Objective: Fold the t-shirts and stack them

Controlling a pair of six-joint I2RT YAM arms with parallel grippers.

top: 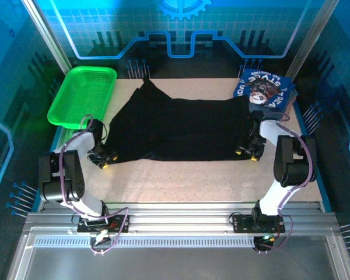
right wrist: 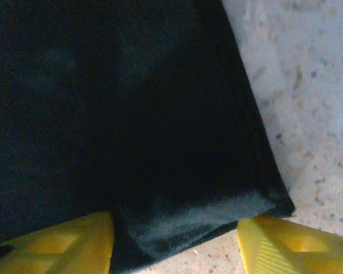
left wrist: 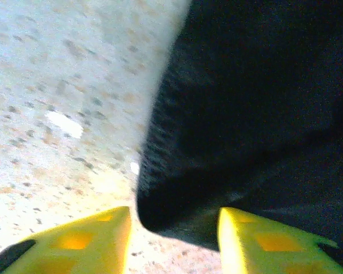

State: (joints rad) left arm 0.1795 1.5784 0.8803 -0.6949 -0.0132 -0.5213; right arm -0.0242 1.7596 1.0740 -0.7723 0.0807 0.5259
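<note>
a large plain black soft fabric t-shirt [top: 181, 128] lay spread flat across the middle of the speckled beige tabletop [top: 181, 181], its long near hem running roughly parallel to the near edge and one part drawn up to a point toward the far edge

a stack of folded blue t-shirts [top: 267, 87], the top one bearing white lettering and a dark picture print, sat at the far right corner, just beside the right end of the black t-shirt

a green plastic mesh basket [top: 83, 96] stood at the far left corner, near the black cloth

the left hand [top: 100, 157] was down at the near left corner of the black t-shirt, toward the left edge of the tabletop

from its wrist, the left hand [left wrist: 174, 216] was released, its yellow fingers [left wrist: 86, 240] standing apart with the rounded corner of the black t-shirt [left wrist: 251, 114] lying between them and bare tabletop [left wrist: 57, 85] on one side

the right hand [top: 249, 153] was down at the near right corner of the same t-shirt

from its wrist, the right hand [right wrist: 176, 220] was also released, its yellow fingers [right wrist: 291, 245] set wide on either side of the hemmed corner of the black t-shirt [right wrist: 114, 103], not clenched on it, with tabletop [right wrist: 308, 85] showing beside the hem
</note>
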